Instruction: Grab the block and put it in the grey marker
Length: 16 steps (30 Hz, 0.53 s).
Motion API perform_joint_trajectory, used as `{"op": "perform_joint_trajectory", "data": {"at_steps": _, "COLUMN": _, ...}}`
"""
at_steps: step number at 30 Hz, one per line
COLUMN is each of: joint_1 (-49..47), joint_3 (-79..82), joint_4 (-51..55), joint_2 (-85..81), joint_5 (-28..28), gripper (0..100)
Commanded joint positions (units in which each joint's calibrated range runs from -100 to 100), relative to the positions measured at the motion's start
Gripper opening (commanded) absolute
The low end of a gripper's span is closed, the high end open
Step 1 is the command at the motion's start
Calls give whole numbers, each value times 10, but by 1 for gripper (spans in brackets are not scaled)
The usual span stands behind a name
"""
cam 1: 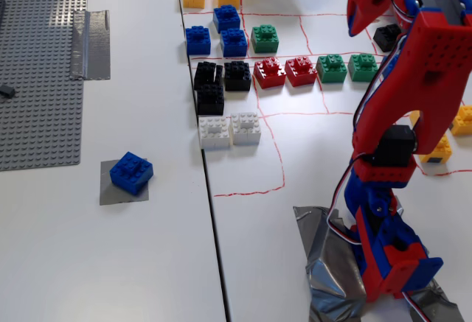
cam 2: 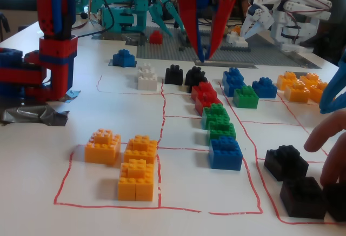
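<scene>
White tabletop [cam 1: 147,263] spread beneath me. At its nine o'clock, the small blue studded plastic brick [cam 1: 131,172] sat on the flat grey square patch [cam 1: 110,192]. It looked light, stiff and slick; I'd pinch its flat sides. My red-and-blue claw [cam 2: 206,58] hung spread, empty.

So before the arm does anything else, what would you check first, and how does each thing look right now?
1. Blue block on the grey marker: ok, tilted but within the patch.
2. Gripper empty: ok, jaws apart, holding nothing.
3. Gripper clear of the block: ok, it hangs far off above the sorted bricks.
4. Workspace free of people: not ok, a hand reaches in by the black bricks.
</scene>
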Motion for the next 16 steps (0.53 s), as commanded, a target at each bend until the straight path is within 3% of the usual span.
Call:
{"op": "perform_joint_trajectory", "data": {"at_steps": 1, "joint_1": 11, "joint_3": -15, "joint_4": -16, "joint_2": -49, "joint_5": 0, "gripper": 0}}
{"op": "perform_joint_trajectory", "data": {"at_steps": 16, "joint_1": 15, "joint_3": 9, "joint_4": -28, "joint_2": -48, "joint_5": -1, "gripper": 0}}
